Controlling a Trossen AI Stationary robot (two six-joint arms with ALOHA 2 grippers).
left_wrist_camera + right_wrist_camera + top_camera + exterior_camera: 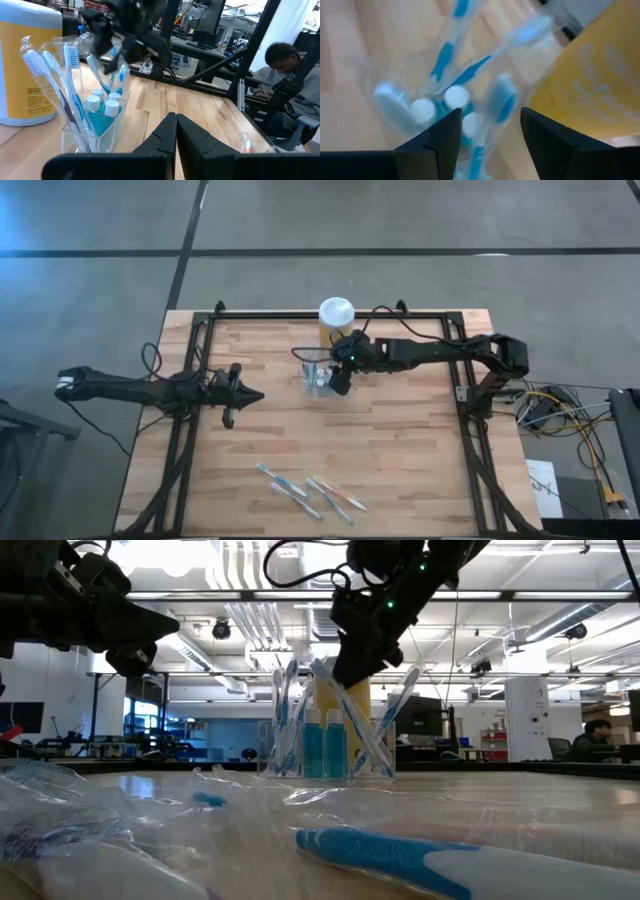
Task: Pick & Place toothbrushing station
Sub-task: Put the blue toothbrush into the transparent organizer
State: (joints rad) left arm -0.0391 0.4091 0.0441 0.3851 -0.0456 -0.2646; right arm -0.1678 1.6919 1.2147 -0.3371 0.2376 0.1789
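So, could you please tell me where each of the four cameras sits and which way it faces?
High view: above the table, looking straight down; both arms show, with the left gripper and right gripper.
Low view: at tabletop height, looking level at the clear holder; arms enter from above.
Left wrist view: on the left arm, facing the holder and yellow jar; its shut fingers show.
Right wrist view: on the right arm, looking down into the holder; its open fingers show.
All four share the holder.

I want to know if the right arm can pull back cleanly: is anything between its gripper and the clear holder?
Wrapped toothbrushes. The right gripper hangs open directly over the clear holder, among its toothbrushes. The yellow jar stands close behind.
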